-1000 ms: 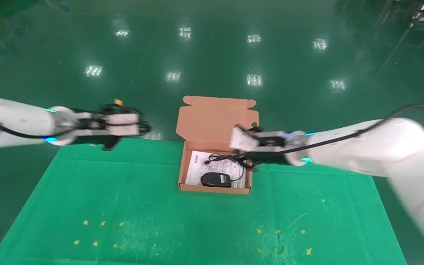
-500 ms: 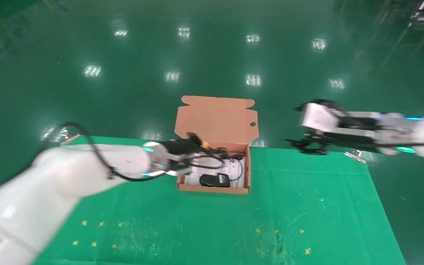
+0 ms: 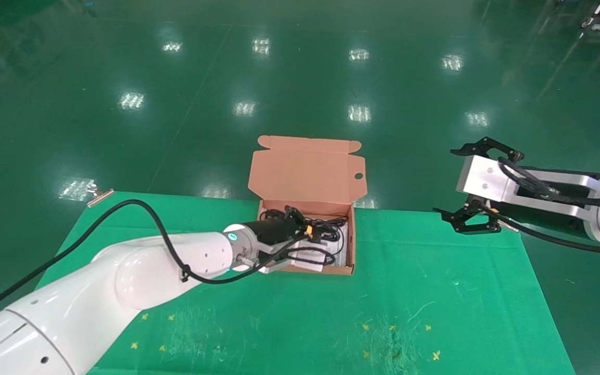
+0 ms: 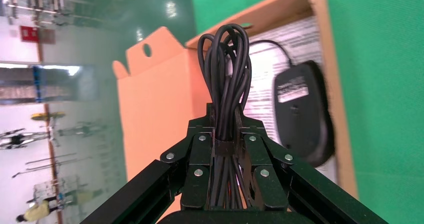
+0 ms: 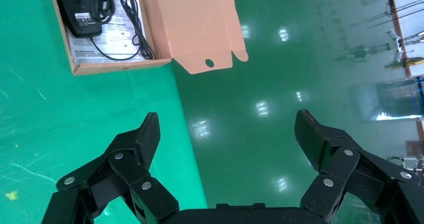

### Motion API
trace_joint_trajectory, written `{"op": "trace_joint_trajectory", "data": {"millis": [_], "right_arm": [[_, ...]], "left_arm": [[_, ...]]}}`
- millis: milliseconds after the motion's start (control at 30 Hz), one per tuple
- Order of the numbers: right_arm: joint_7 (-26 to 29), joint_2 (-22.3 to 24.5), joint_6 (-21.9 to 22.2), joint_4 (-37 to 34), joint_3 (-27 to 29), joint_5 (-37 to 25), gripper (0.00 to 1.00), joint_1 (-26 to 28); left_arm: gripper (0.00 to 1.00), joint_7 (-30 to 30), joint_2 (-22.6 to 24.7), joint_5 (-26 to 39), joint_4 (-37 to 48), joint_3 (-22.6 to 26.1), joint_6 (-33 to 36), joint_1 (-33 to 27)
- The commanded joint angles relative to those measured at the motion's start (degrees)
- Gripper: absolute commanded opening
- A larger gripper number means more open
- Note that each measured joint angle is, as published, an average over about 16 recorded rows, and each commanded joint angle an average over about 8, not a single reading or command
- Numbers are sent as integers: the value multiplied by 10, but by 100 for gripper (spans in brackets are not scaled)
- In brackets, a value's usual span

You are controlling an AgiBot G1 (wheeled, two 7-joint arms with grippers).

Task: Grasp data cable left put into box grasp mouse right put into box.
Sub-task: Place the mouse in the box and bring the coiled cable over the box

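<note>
The salmon-orange box (image 3: 305, 172) stands open at the table's far middle, its lid flap up. My left gripper (image 3: 314, 235) reaches into it from the left, shut on the data cable (image 4: 226, 59), a black looped bundle sticking out past the fingertips (image 4: 225, 116) above the box's inside. The black mouse (image 4: 300, 114) lies in the box on a printed sheet beside the cable. In the head view my left gripper mostly hides it. My right gripper (image 3: 446, 181) is open and empty, in the air off the table's far right corner. Its wrist view (image 5: 226, 119) shows the mouse (image 5: 75, 9) far off in the box.
The green cloth table (image 3: 435, 291) carries small yellow cross marks (image 3: 394, 328) near the front on both sides. A white printed sheet (image 4: 285, 49) lines the box floor. Shiny green floor (image 3: 279, 78) lies beyond the table's far edge.
My left arm swung in from the far left and now holds the cable over the box. My right gripper drew back out of the box to the right, leaving the mouse inside.
</note>
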Motion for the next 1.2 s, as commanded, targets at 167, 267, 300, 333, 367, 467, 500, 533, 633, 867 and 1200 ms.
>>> {"op": "trace_joint_trajectory", "data": {"millis": [167, 267, 300, 333, 367, 467, 500, 533, 633, 867, 1200], "right_arm": [[10, 2, 2, 8, -1, -10, 100, -1], [10, 2, 2, 9, -2, -11, 100, -1], [10, 2, 2, 8, -2, -11, 100, -1], [10, 1, 2, 8, -2, -11, 100, -1], [10, 1, 2, 7, -2, -10, 100, 0], [10, 0, 2, 6, -2, -10, 100, 0], [10, 0, 2, 5, -2, -10, 100, 0], [10, 0, 2, 4, -2, -9, 100, 0], [9, -2, 2, 1, -2, -9, 100, 1], [2, -4, 1, -7, 0, -4, 100, 5], [-28, -6, -2, -14, 15, -10, 100, 54]], "left_arm": [[100, -10, 3, -29, 26, 40, -18, -13], [100, -12, 4, -32, 31, 45, -21, -15], [100, -11, 4, -32, 31, 45, -21, -15], [100, -10, 4, -31, 30, 44, -20, -15], [100, -10, 4, -31, 30, 43, -20, -15], [100, -8, 3, -29, 26, 40, -18, -14], [100, -8, 2, -28, 25, 38, -16, -13], [100, -7, 1, -27, 23, 38, -15, -13], [100, -7, -5, -28, 16, 36, -13, -12], [100, -33, -32, -41, -11, 29, -2, -29], [100, -126, -120, -22, -58, -3, 7, -107]]}}
